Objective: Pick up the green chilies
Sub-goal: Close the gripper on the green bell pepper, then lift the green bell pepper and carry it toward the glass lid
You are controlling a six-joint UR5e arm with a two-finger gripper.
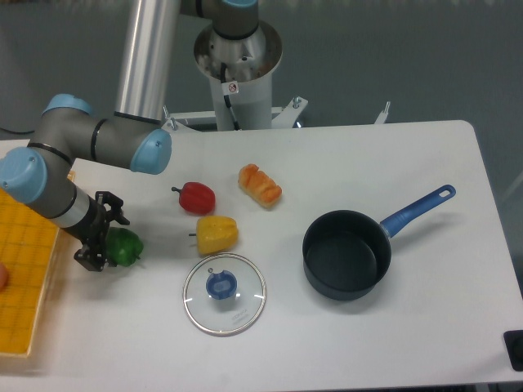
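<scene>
Near the table's (425, 327) left edge, the gripper (105, 245) is straddling the green chilies (125, 246), light, glossy, likely slippery; whether it grips, I cannot tell.

My white table (368, 343) fills most of the view, with rounded corners at 1 and 5 o'clock. Grey floor (409, 57) shows beyond it from 12 to 3 o'clock. Even, soft light.
</scene>
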